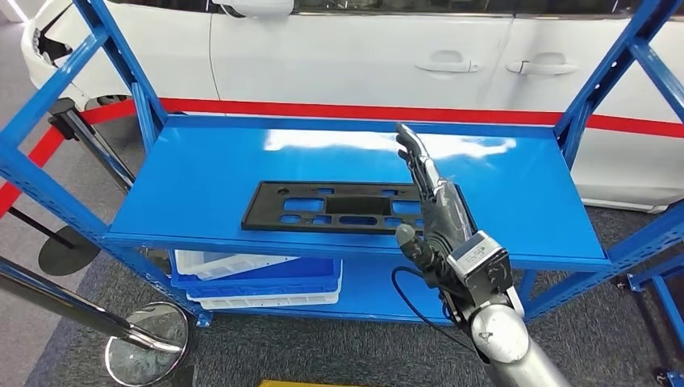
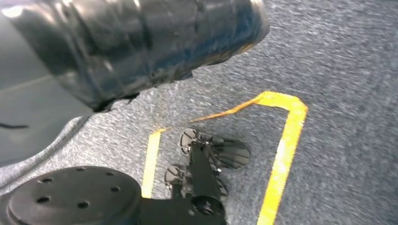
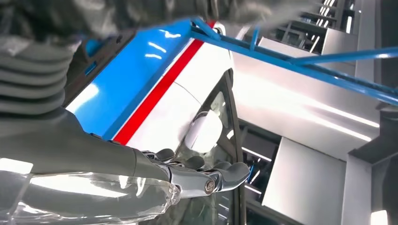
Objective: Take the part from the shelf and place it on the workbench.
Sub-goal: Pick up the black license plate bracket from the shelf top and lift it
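From the head view, the part (image 1: 335, 207), a flat black plastic panel with many cut-outs, lies on the upper blue shelf (image 1: 202, 161) toward its near edge, long side running left to right. The right hand (image 1: 431, 205) is raised at the panel's right end with fingers stretched out straight and close together, holding nothing; whether it touches the panel I cannot tell. The panel looks light and fairly stiff, though thin enough to flex, and its smooth face may slip on the glossy shelf, so a hold on the right end's rim or through a cut-out seems soundest. Below sit stacked blue and white bins (image 1: 254, 278); a white car (image 1: 363, 48) stands beyond the rack, a red barrier belt stretched in front of it. The left wrist view looks down on grey carpet (image 2: 338, 56) marked with yellow tape (image 2: 286, 140); the left hand's state I cannot tell. The right wrist view shows the extended fingers (image 3: 220, 176) empty against the car.
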Robot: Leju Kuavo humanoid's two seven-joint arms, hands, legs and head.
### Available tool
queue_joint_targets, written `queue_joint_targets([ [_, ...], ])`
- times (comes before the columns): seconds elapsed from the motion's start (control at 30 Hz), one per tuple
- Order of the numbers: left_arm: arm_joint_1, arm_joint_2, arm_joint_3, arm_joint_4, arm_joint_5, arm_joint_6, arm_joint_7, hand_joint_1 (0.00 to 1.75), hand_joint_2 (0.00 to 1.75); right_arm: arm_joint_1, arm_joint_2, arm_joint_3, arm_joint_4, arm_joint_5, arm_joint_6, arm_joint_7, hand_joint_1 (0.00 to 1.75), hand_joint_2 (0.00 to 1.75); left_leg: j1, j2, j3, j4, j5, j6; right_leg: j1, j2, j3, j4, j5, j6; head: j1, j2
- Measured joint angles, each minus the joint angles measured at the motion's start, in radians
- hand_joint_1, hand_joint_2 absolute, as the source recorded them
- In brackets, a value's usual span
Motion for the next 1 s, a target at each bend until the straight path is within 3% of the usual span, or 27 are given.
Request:
queue_joint_targets([
  [0.07,-0.002,0.000,-0.005,0.001,0.000,-0.002,-0.001,0.00,0.00,0.000,0.001,0.010,0.002,0.010,0.007,0.004,0.00,1.75,-0.005,-0.001,0.011,-0.029,-0.003,0.003,0.000,-0.001,-0.002,-0.003,-0.002,0.008,0.000,0.000],
  [0.17,0.000,-0.002,-0.010,0.001,-0.003,-0.002,0.001,0.00,0.00,-0.001,0.004,0.029,0.002,0.044,0.014,0.011,0.00,1.75,0.006,-0.001,0.030,-0.056,-0.002,0.006,0.000,-0.003,0.001,0.002,-0.016,0.021,0.000,0.000],
  [0.23,-0.001,-0.004,-0.011,0.001,-0.006,-0.002,0.003,0.00,0.00,-0.001,0.008,0.048,0.001,0.077,0.016,0.019,0.00,1.75,0.012,0.000,0.047,-0.071,-0.001,0.010,-0.008,-0.004,-0.034,0.081,-0.059,0.030,0.003,0.000],
  [0.3,-0.005,-0.003,-0.013,0.001,-0.009,-0.003,0.006,0.00,0.00,0.001,0.012,0.072,0.004,0.110,0.020,0.030,0.00,1.75,0.013,0.000,0.051,-0.072,-0.004,0.012,-0.017,-0.004,-0.108,0.210,-0.106,0.040,0.004,0.000],
  [0.33,-0.005,-0.003,-0.015,0.001,-0.012,-0.004,0.008,0.00,0.00,0.002,0.015,0.085,0.007,0.124,0.021,0.035,0.00,1.75,0.013,0.000,0.051,-0.071,-0.005,0.012,-0.020,-0.004,-0.135,0.248,-0.108,0.044,0.004,0.000],
  [0.37,-0.005,-0.004,-0.018,0.001,-0.017,-0.006,0.010,0.00,0.00,0.002,0.019,0.100,0.014,0.137,0.024,0.038,0.00,1.75,0.014,-0.001,0.051,-0.069,-0.008,0.010,-0.023,-0.005,-0.143,0.247,-0.088,0.049,0.004,0.000],
  [0.4,-0.005,-0.005,-0.020,0.001,-0.022,-0.007,0.014,0.00,0.00,0.000,0.023,0.112,0.024,0.145,0.027,0.036,0.00,1.75,0.015,-0.001,0.052,-0.065,-0.011,0.007,-0.026,-0.005,-0.131,0.208,-0.050,0.052,0.004,0.000],
  [0.47,-0.007,-0.008,-0.024,0.001,-0.036,-0.010,0.024,0.00,0.00,-0.010,0.036,0.136,0.064,0.151,0.033,0.021,0.00,1.75,0.016,-0.003,0.052,-0.055,-0.019,-0.003,-0.028,-0.006,-0.077,0.073,0.018,0.054,0.004,0.000],
  [0.5,-0.010,-0.010,-0.027,0.001,-0.042,-0.011,0.029,0.00,0.00,-0.016,0.042,0.145,0.087,0.151,0.034,0.011,0.00,1.75,0.016,-0.003,0.049,-0.051,-0.021,-0.009,-0.027,-0.006,-0.057,0.027,0.033,0.052,0.004,0.000],
  [0.53,-0.012,-0.010,-0.031,0.001,-0.047,-0.011,0.033,0.00,0.00,-0.021,0.048,0.152,0.110,0.151,0.034,0.003,0.00,1.75,0.015,-0.004,0.047,-0.048,-0.023,-0.014,-0.024,-0.006,-0.046,0.003,0.036,0.048,0.003,0.000],
  [0.67,-0.017,-0.011,-0.044,0.001,-0.055,-0.013,0.041,0.00,0.00,-0.043,0.067,0.170,0.181,0.166,0.025,-0.005,0.00,1.75,0.020,-0.003,0.039,-0.029,-0.036,-0.035,-0.022,-0.005,-0.042,-0.004,0.041,0.021,0.001,0.000],
  [0.73,-0.019,-0.012,-0.048,0.001,-0.058,-0.015,0.043,0.00,0.00,-0.058,0.078,0.176,0.220,0.194,0.008,0.001,0.00,1.75,0.022,-0.001,-0.002,0.059,-0.086,-0.043,-0.023,-0.007,-0.041,-0.008,0.044,0.010,-0.002,0.000],
  [0.8,-0.020,-0.014,-0.055,0.001,-0.060,-0.016,0.047,0.00,0.00,-0.074,0.089,0.181,0.275,0.209,-0.009,0.006,0.00,1.75,0.022,-0.001,-0.064,0.188,-0.141,-0.047,-0.020,-0.009,-0.042,-0.007,0.044,0.005,-0.004,0.000],
  [0.83,-0.020,-0.015,-0.059,0.001,-0.061,-0.016,0.049,0.00,0.00,-0.079,0.094,0.182,0.303,0.208,-0.015,0.008,0.00,1.75,0.023,-0.001,-0.083,0.228,-0.150,-0.048,-0.018,-0.009,-0.042,-0.007,0.043,0.004,-0.004,0.000],
  [0.87,-0.020,-0.015,-0.062,0.001,-0.061,-0.016,0.051,0.00,0.00,-0.085,0.100,0.183,0.334,0.204,-0.021,0.009,0.00,1.75,0.022,-0.001,-0.084,0.229,-0.139,-0.048,-0.017,-0.009,-0.042,-0.006,0.043,0.004,-0.004,0.000],
  [0.9,-0.020,-0.015,-0.065,0.001,-0.061,-0.016,0.053,0.00,0.00,-0.093,0.106,0.184,0.363,0.202,-0.028,0.010,0.00,1.75,0.022,-0.001,-0.064,0.189,-0.111,-0.045,-0.016,-0.009,-0.042,-0.004,0.042,0.004,-0.004,0.000],
  [1.0,-0.024,-0.015,-0.069,0.001,-0.064,-0.017,0.058,0.00,0.00,-0.129,0.128,0.184,0.447,0.226,-0.072,0.019,0.00,1.75,0.019,-0.002,0.029,0.002,-0.037,-0.034,-0.013,-0.007,-0.045,0.002,0.039,0.010,-0.004,0.000],
])
